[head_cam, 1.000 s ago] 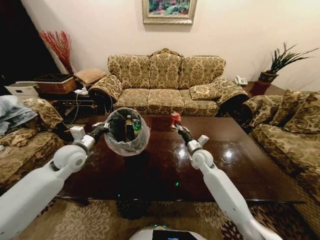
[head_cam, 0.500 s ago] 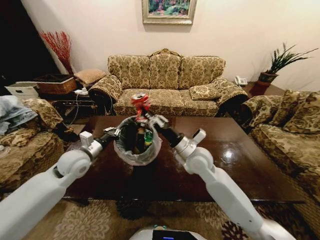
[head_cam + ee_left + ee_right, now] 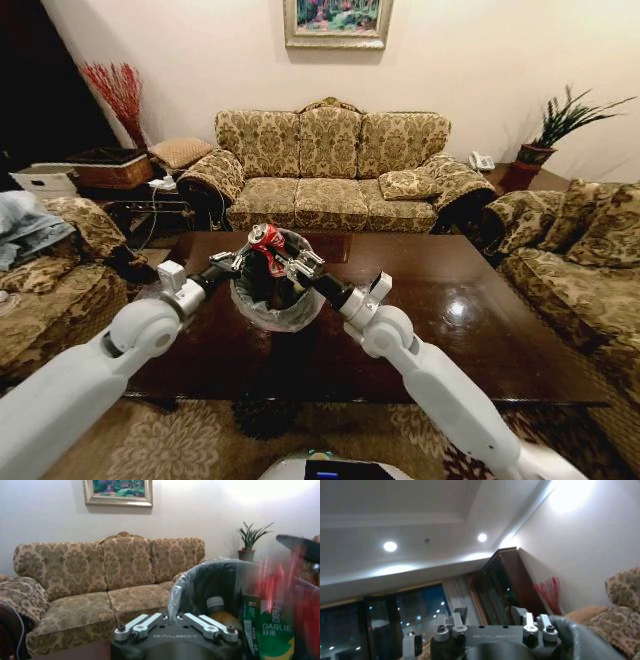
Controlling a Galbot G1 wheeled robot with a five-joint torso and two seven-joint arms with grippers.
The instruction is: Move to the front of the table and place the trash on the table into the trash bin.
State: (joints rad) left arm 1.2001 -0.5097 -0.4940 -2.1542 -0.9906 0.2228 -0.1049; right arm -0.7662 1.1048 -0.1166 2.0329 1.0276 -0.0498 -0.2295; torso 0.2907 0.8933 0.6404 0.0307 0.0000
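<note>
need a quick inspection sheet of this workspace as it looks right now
surface: the table is glossy dark wood, and its visible top is bare of loose trash.
job's things: the trash bin, bag-lined, is held up above the table; the red can sits over its rim; inside are a green-yellow wrapper tube and a tan bottle.
clutter: a box and basket stand on a side table at far left.
grippers: the left gripper is shut on the bin's rim; the right gripper is opening to let go of the red can.
cables: a white cord hangs by the side table.
surroundings: patterned sofa, framed painting, potted plant.
</note>
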